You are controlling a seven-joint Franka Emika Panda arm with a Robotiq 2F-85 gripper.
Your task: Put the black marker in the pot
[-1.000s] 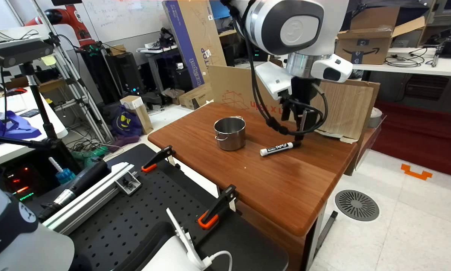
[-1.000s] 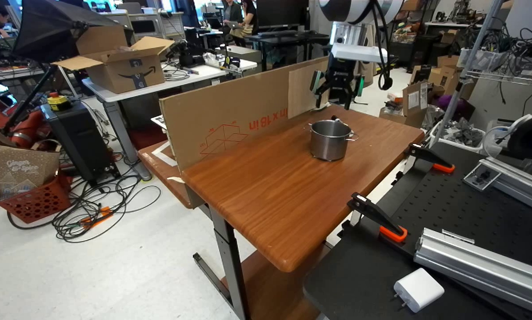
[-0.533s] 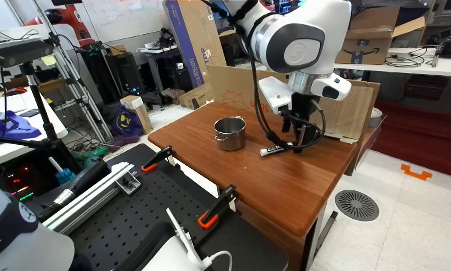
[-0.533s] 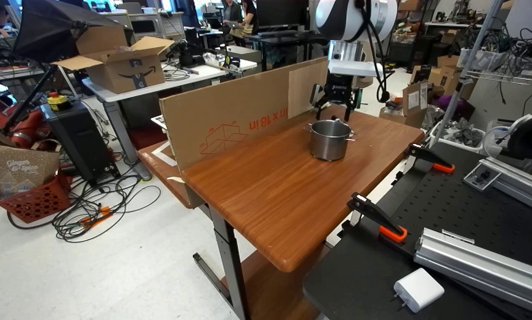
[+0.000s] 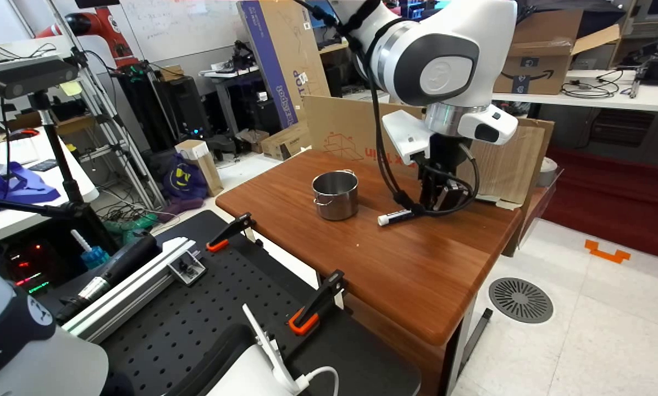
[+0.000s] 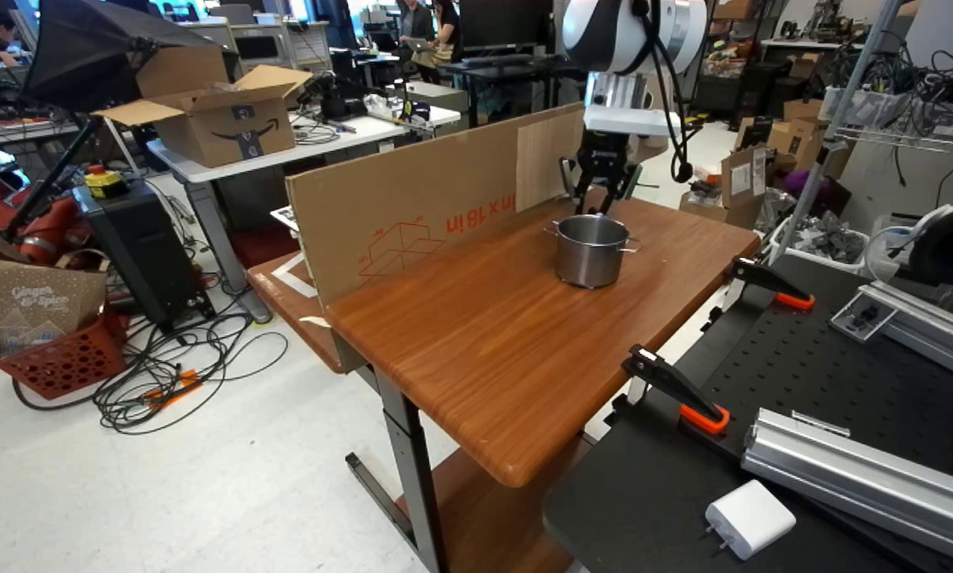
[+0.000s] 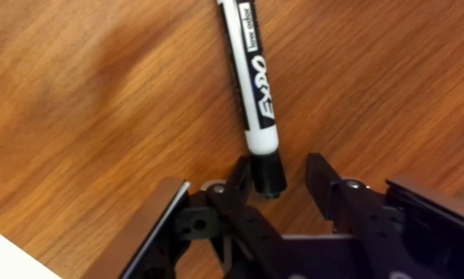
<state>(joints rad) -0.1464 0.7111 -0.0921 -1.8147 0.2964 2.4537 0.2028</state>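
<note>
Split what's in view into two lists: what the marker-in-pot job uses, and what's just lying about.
For the job:
black marker, lying on the wooden table
pot, upright on the same table
gripper, open, at the marker

Just lying about:
white plug adapter
purple bag
open cardboard box
red basket

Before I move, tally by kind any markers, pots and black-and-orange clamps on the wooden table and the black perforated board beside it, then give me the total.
Marker: 1
Pot: 1
Black-and-orange clamps: 2
Total: 4
</note>
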